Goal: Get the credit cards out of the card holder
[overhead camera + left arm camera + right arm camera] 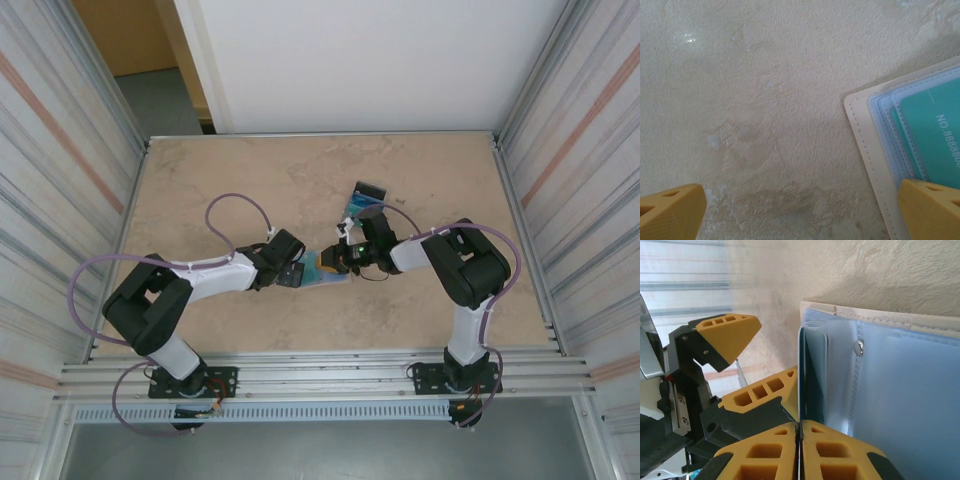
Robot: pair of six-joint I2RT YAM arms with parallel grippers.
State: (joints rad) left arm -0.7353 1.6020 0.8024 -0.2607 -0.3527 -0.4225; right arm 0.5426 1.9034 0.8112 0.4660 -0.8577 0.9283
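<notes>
The card holder (326, 273), beige with a light blue inside, lies open on the table between my two grippers. The left wrist view gives its stitched beige corner (864, 131), blue pockets and a teal credit card (932, 132) tucked in them. My left gripper (297, 272) (800, 202) is open and low over the table, its right finger (930, 210) above the holder's edge. My right gripper (340, 258) (799, 426) is shut on a thin dark credit card (801, 385) seen edge-on, standing beside the holder's blue inside (905, 395) and its snap (858, 347).
A small dark-edged box (369, 191) with blue-green contents lies behind the right gripper. Ribbed metal walls (60, 150) close in the table on both sides, and a rail (320, 375) runs along the near edge. Bare tabletop (230, 180) stretches to the back left.
</notes>
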